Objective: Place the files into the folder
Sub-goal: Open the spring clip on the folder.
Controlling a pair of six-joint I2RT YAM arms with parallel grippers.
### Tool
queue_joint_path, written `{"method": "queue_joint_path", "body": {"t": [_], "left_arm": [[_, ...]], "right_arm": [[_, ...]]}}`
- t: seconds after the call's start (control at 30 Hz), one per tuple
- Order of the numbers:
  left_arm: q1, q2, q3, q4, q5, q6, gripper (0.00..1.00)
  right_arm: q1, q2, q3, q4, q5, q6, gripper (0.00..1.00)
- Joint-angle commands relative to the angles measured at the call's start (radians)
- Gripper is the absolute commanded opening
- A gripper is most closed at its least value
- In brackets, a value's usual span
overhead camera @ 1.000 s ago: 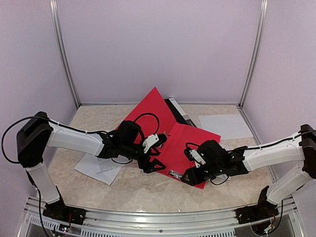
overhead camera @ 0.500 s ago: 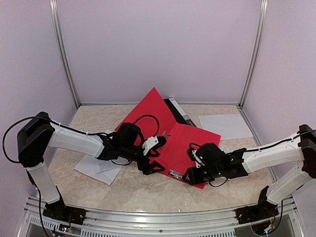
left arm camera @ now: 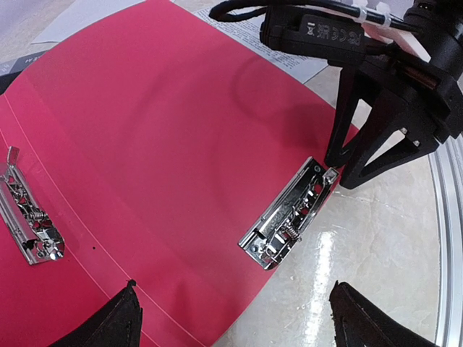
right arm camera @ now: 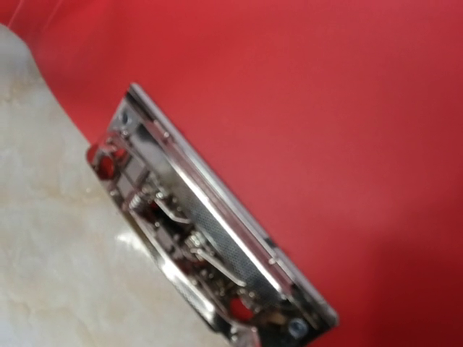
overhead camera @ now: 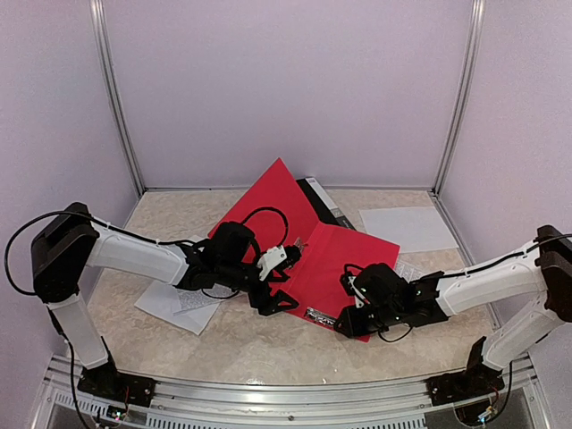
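**Open red folder flat on the marbled bench, sheets lying outside it**

The folder (overhead camera: 349,255) is smooth, matte red board. One cover lies flat on the bench (overhead camera: 259,349), while the other cover (overhead camera: 268,201) stands tilted up behind it as a sharp-cornered triangle. The bench is glossy cream stone with pale veining, and it reflects light near its front edge.

Two chromed spring clips sit on the red board. The near clip (left arm camera: 289,217) is a long narrow plate with coiled springs and rivet holes, set at the folder's front edge where red meets stone. The other clip (left arm camera: 25,217) lies along the fold line.

The files are thin white paper and all lie outside the folder. A printed sheet (overhead camera: 174,304) rests under the left arm, to the left of the folder. A blank sheet (overhead camera: 407,228) lies at the far right, right up against the folder's back right edge. Another printed sheet (left arm camera: 264,32) shows from beneath the folder's right edge.

The left hand (overhead camera: 279,288) is released, with its black angular fingers spread wide above the folder's left part and nothing between them. The right hand (overhead camera: 342,323) is low at the end of the near clip, its fingertips drawn close together there. Whether it is gripping the metal cannot be told.
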Motion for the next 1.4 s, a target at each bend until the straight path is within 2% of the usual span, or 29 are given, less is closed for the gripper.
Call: {"method": "queue_joint_path", "body": {"t": [0.0,0.4,0.57,0.8,1.07,1.37], "left_arm": [[0.008,0.018,-0.011,0.010,-0.012,0.019,0.87],[0.007,0.026,-0.008,0.003,-0.008,0.054,0.87],[0.007,0.037,0.014,-0.010,0.007,0.119,0.88],[0.016,0.079,0.088,-0.038,-0.016,0.181,0.88],[0.022,0.081,0.070,-0.062,0.101,0.339,0.88],[0.020,0.105,0.083,-0.096,0.193,0.411,0.87]], "right_arm": [[0.013,0.020,-0.006,0.016,0.011,0.006,0.21],[0.014,0.038,0.008,0.014,0.027,-0.004,0.11],[0.013,0.042,0.024,-0.012,0.042,-0.027,0.00],[0.013,0.036,0.054,-0.092,0.059,-0.080,0.00],[-0.014,0.004,0.071,-0.171,0.030,-0.165,0.00],[-0.065,0.037,0.132,-0.242,-0.065,-0.325,0.00]]}}
